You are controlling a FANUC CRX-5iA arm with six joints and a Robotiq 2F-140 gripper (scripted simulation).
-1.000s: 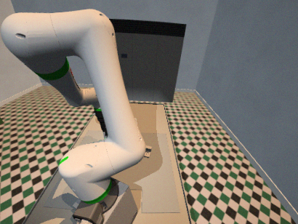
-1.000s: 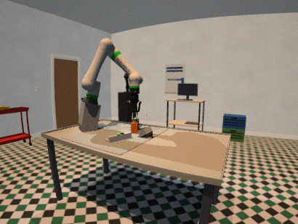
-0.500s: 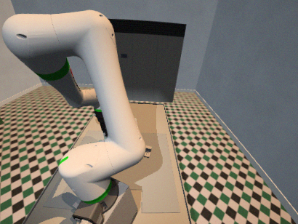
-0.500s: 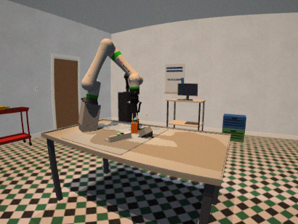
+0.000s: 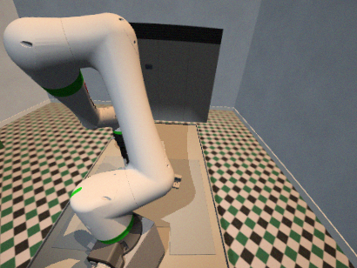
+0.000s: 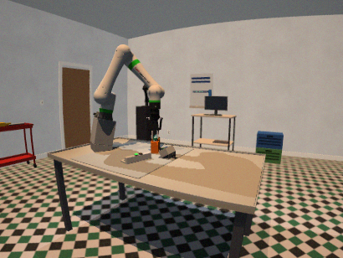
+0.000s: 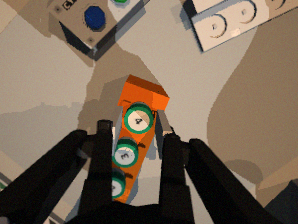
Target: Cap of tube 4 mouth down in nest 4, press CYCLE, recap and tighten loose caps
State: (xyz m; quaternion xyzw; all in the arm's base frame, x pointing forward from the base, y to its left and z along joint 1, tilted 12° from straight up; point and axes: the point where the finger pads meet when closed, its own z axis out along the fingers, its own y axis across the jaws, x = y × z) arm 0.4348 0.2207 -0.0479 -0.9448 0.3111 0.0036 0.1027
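Gripper (image 7: 133,131) hangs above the orange decapping station (image 7: 148,95), fingers narrowly parted and gripping nothing. Cap 4 (image 7: 138,119) sits on its tube at the block's end, beyond the fingertips; cap 3 (image 7: 124,156) lies between them. Blue key (image 7: 94,17) and cap tray (image 7: 235,20) lie beyond.
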